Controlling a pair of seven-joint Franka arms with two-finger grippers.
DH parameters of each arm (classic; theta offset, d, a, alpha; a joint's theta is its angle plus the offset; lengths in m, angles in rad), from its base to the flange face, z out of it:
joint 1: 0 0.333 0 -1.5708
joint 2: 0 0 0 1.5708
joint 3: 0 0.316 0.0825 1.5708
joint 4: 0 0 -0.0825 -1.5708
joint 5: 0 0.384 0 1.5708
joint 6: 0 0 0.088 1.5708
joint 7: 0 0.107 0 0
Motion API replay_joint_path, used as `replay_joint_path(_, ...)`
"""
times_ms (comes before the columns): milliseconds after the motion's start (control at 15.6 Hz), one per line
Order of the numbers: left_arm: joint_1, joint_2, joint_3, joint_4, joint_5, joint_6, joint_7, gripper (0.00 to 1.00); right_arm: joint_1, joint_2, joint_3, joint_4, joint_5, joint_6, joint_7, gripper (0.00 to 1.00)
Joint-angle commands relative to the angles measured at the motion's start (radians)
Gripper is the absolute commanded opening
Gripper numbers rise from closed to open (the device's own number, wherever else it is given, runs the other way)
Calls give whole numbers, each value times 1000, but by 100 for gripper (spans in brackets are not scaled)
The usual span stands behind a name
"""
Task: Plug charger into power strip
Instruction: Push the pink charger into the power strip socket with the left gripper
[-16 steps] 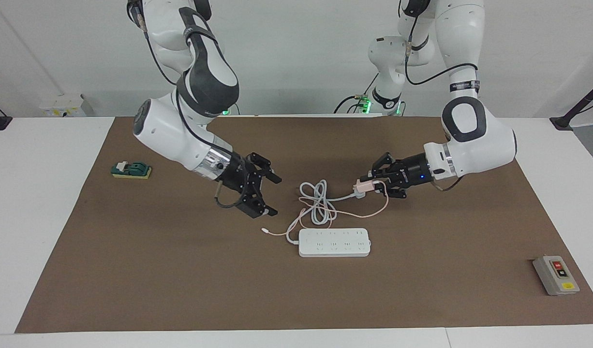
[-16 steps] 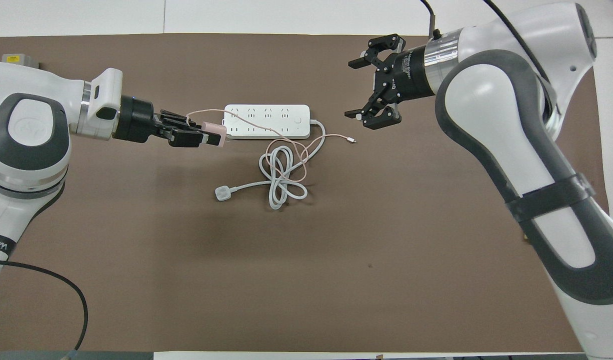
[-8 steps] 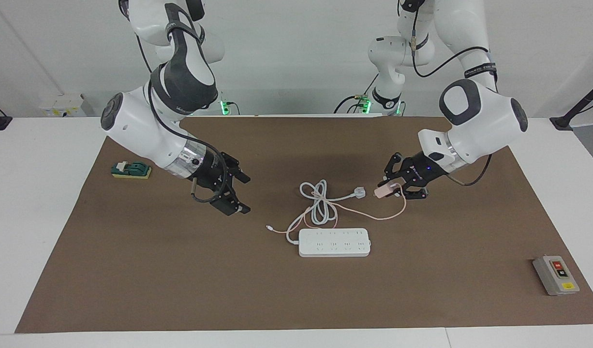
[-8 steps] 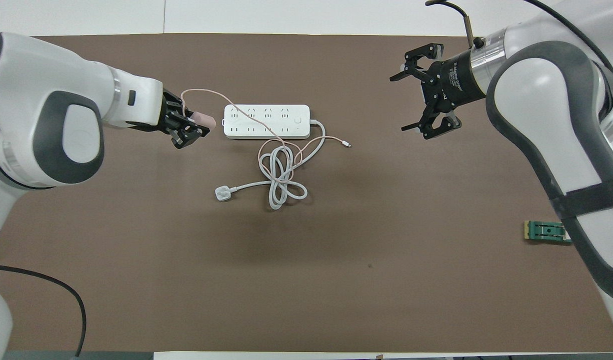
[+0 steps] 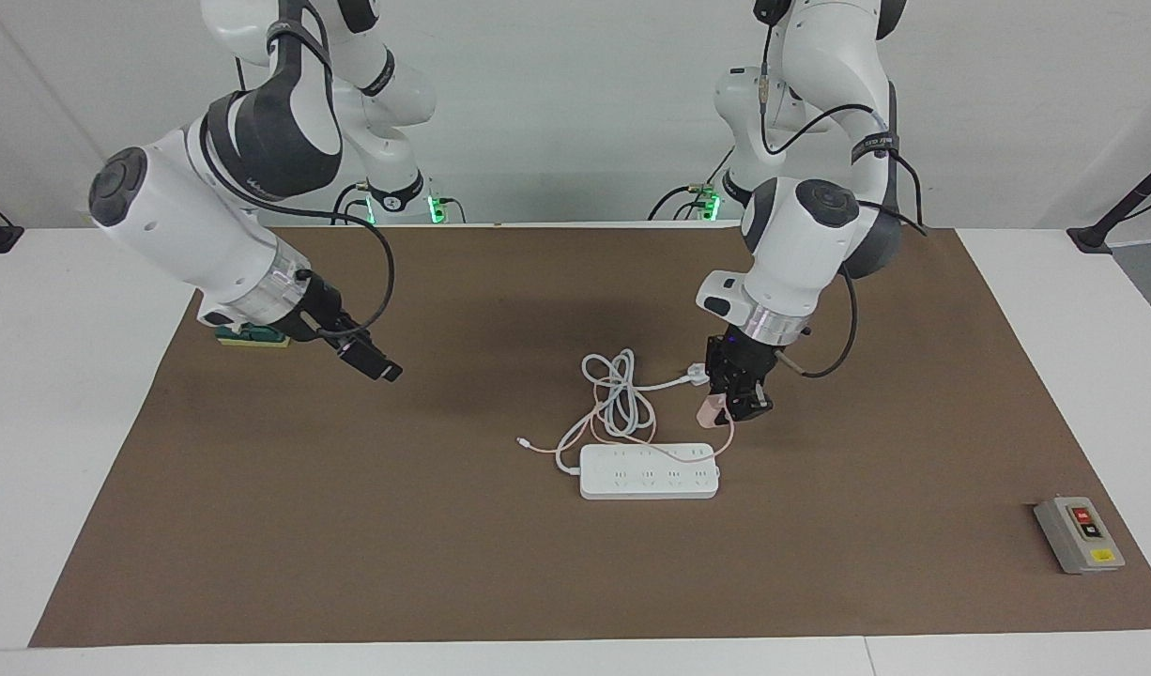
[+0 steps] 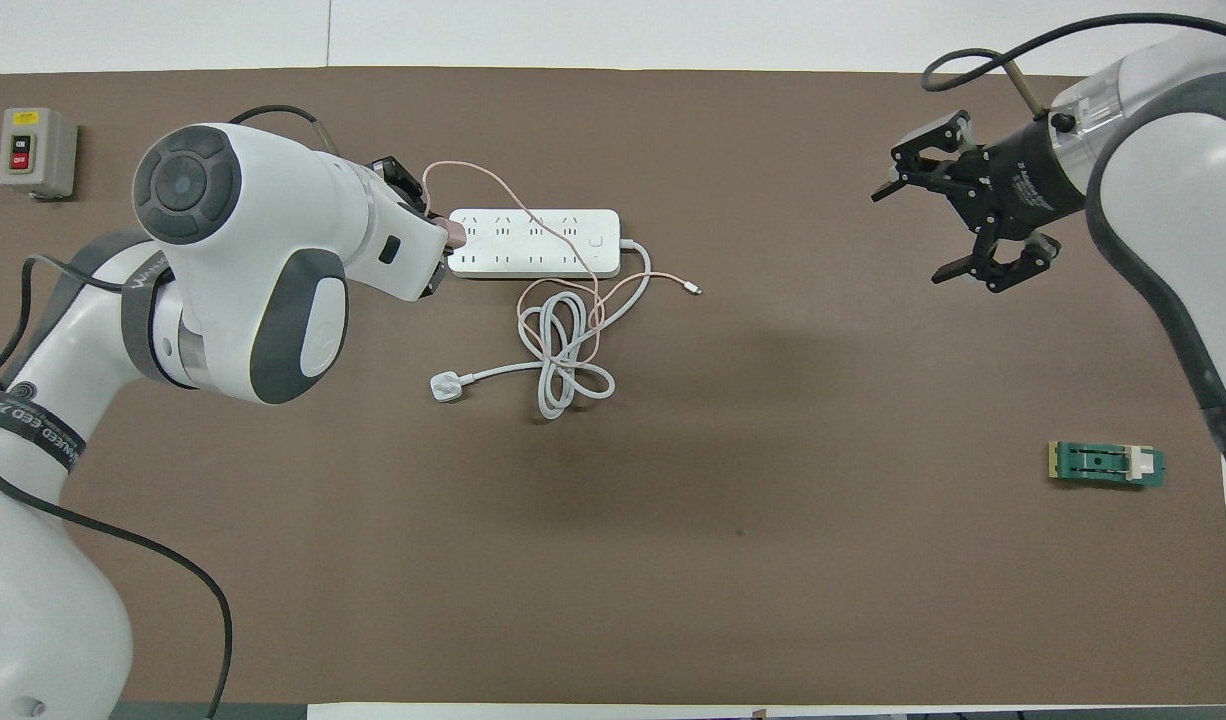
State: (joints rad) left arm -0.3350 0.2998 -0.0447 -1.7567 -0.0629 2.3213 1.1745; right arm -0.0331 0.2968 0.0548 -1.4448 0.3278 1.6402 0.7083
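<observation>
Swinging round from a near-level reach, the left gripper [image 5: 737, 406] now points steeply down, clenched on the charger [image 5: 709, 410], which hangs well above the table beside the power strip's [image 5: 649, 471] end toward the left arm. That pale-pink cube tilts with the fingers, and I cannot make out which way its prongs face. Its thin pink cable [image 6: 483, 185] arcs up from it and across the strip, then trails through the coil to a small connector [image 6: 695, 289] lying on the mat [image 5: 350, 526].

Meanwhile the right gripper [image 6: 963, 225] has pulled away toward its own end of the table and hovers over bare mat, fingers spread wide and holding nothing.

The strip lies flat, its long axis running from one arm's end of the table toward the other, sockets facing up. Its thick white cord [image 5: 618, 394] coils just nearer the robots and ends in a white three-pin plug [image 6: 445, 387].

A green block [image 6: 1106, 464] sits near the right arm's end, and a grey button box [image 5: 1079, 534] rests toward the left arm's end, well apart from the strip
</observation>
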Motion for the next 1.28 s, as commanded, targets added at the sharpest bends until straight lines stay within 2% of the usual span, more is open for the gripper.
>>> replay_joint_path(0, 4, 39, 8, 25, 89, 33, 99, 0, -11, -39, 2, -3, -119, -39, -234, 100)
replay_joint_path(256, -7, 111, 8, 94, 133, 0, 85, 0, -2, -128, 3, -5, -288, -69, -479, 100)
replay_joint_path(577, -10, 137, 5, 105, 117, -43, 53, 0, -7, -252, 14, -23, -335, -160, -671, 100)
replay_joint_path(897, -33, 137, 3, 82, 112, -83, -95, 0, -13, -350, 14, -107, -335, -233, -699, 100)
replay_joint_path(1218, -35, 145, 5, 86, 110, -30, -110, 0, -13, -387, 13, -189, -335, -174, -690, 100)
